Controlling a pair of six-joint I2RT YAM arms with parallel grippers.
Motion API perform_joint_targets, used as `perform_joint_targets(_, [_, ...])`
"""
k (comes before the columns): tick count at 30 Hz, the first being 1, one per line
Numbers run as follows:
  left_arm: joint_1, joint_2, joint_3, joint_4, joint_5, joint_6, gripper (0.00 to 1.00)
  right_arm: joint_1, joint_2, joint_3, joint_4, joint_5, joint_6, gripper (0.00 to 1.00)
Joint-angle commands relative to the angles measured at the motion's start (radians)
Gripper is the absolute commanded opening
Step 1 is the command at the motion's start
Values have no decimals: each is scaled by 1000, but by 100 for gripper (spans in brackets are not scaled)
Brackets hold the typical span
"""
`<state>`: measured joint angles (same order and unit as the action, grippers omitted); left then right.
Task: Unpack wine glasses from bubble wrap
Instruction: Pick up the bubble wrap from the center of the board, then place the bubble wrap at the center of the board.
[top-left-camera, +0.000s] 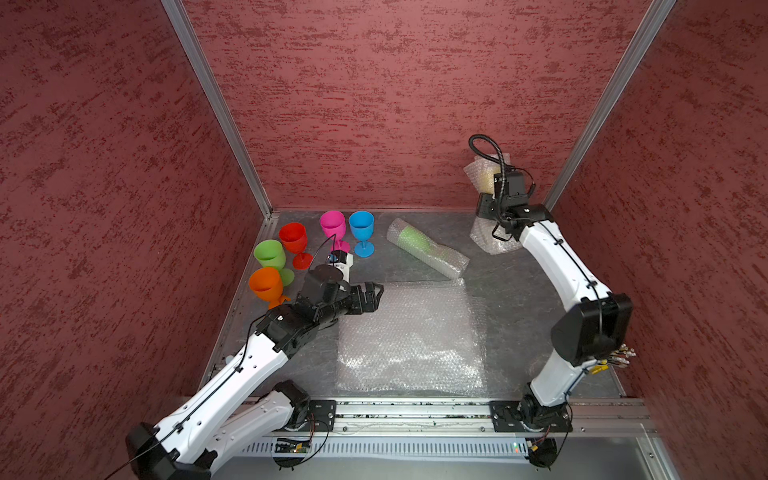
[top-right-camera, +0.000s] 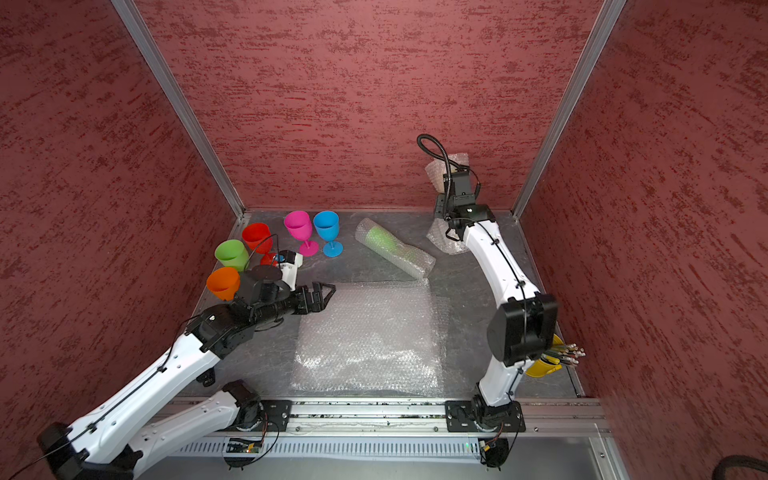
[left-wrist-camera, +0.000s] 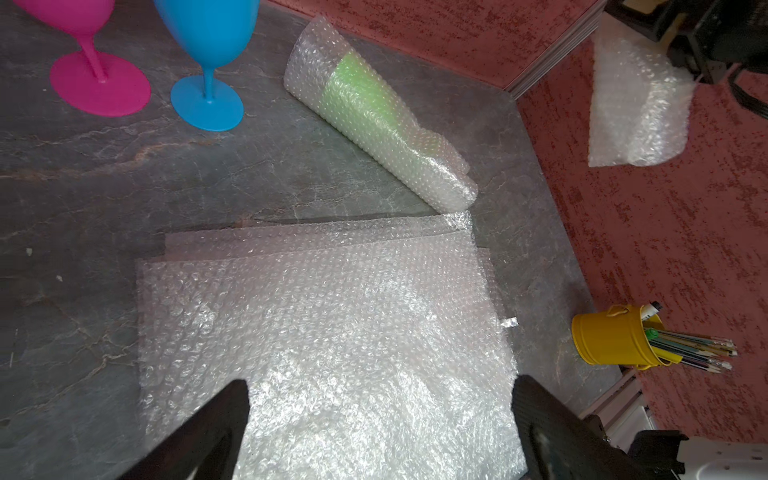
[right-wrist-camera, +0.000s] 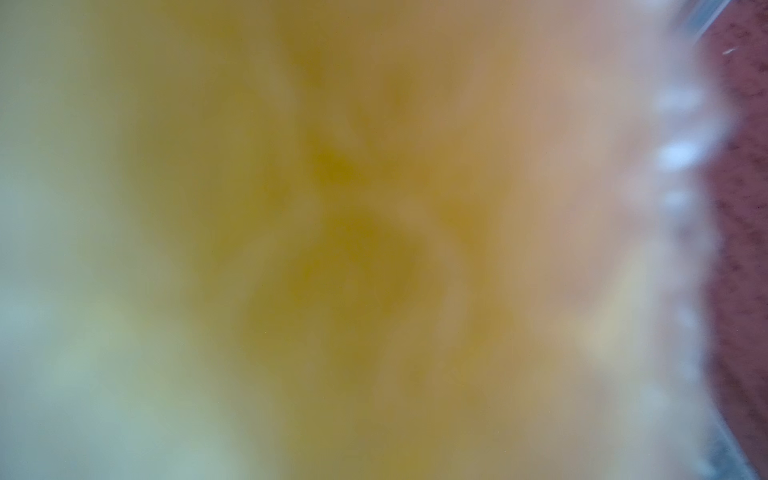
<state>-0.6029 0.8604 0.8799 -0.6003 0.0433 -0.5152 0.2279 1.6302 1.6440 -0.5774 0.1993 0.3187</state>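
Observation:
Five bare wine glasses stand at the back left: green (top-left-camera: 270, 253), red (top-left-camera: 293, 237), orange (top-left-camera: 266, 283), pink (top-left-camera: 332, 224) and blue (top-left-camera: 361, 224). A light green glass lies rolled in a bubble wrap sleeve (top-left-camera: 424, 247). Flat bubble wrap sheets (top-left-camera: 409, 336) cover the middle of the table. My left gripper (left-wrist-camera: 380, 386) hovers open over their left edge, holding nothing. My right gripper (top-left-camera: 482, 195) is raised at the back right, shut on a bubble-wrapped bundle (top-left-camera: 482, 174) that shows yellow inside and hangs clear of the table (left-wrist-camera: 636, 104). The right wrist view is a yellow blur.
A yellow cup of pencils (top-right-camera: 544, 365) stands at the right edge beside the right arm's elbow. Red walls close in the left, back and right. A metal rail (top-left-camera: 415, 409) runs along the front.

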Motion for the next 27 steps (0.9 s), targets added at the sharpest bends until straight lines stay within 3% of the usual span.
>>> perform_joint_targets(1, [4,-58,40,-87,0,7,100,27,-164,-219,110,-238,198,62])
perform_joint_targets(6, [9,-87,44,-197,21,-66,100,142,-456,-604,330,-455,487,62])
perform_joint_targets(11, [36,-91,14,-237,57,-95,100,353,-586,-883,571,-453,748,63])
perform_joint_targets(19, [98,-104,-24,-233,98,-118,100,657,-429,-1071,959,-354,1029,68])
perform_joint_targets(27, [162,-106,-60,-210,167,-123,100,764,-272,-1065,1029,-231,1233,71])
